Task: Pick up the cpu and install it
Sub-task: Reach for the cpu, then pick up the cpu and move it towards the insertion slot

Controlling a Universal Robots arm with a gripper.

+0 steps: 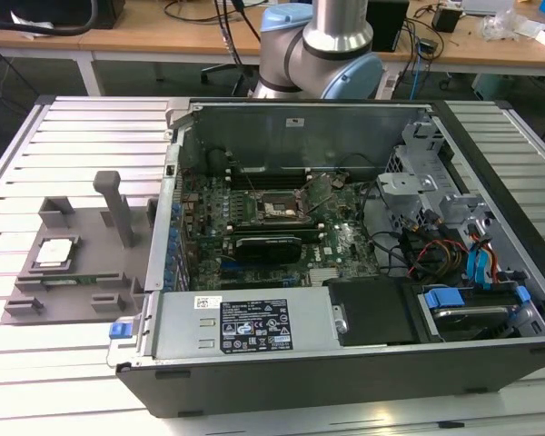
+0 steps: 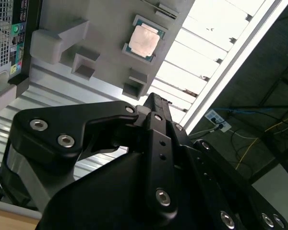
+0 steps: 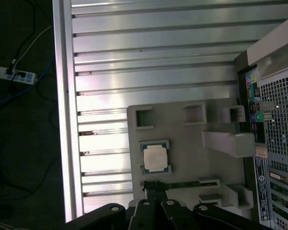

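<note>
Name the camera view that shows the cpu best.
The first wrist view: it looks squarely down on the cpu, lying on its grey holder. The second wrist view shows it at a slant; the exterior view shows it far off at the exterior view's left.

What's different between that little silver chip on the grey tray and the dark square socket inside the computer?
The cpu has a silver-grey top; the socket is a dark frame. The cpu lies on the grey tray outside the case; the socket sits on the green board inside it. Both are square and lie flat.
</note>
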